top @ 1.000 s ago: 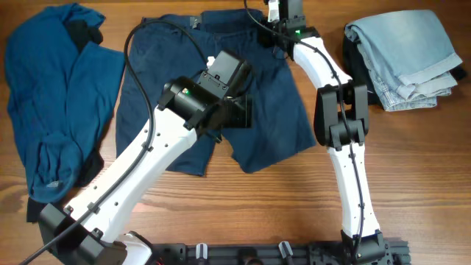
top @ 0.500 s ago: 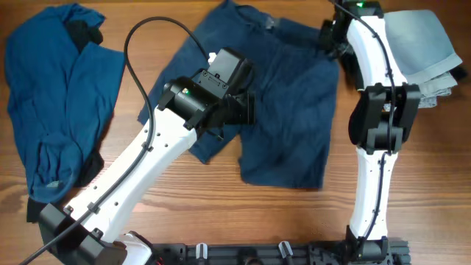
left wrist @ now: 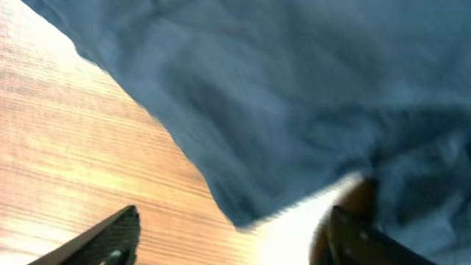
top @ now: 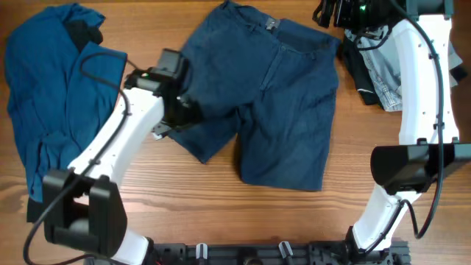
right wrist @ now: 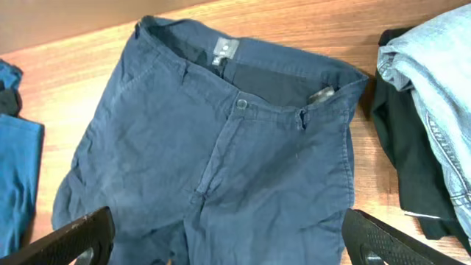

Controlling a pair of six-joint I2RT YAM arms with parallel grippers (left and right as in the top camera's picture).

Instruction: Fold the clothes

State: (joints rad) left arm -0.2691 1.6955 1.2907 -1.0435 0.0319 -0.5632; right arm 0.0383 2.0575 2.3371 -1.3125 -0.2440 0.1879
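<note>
From overhead you have a brown wooden tabletop (top: 221,213) with the navy shorts (top: 280,103) spread flat in the middle, waistband at the far edge, two short legs toward you. The brighter blue garment (top: 51,96) lies to their left, and the pale jeans (top: 383,87) sit at the far right, partly behind your right arm. Your left tool (top: 184,112) is at the left leg's edge; your right tool (top: 327,15) hovers by the waistband's right corner.

In the left wrist view, the fingers (left wrist: 110,239) stand wide apart, holding nothing, with the shorts' hem just beyond them.

In the right wrist view, the tool is open and empty above the shorts. The grey label (right wrist: 224,50) and button (right wrist: 241,104) are plain to see.
</note>
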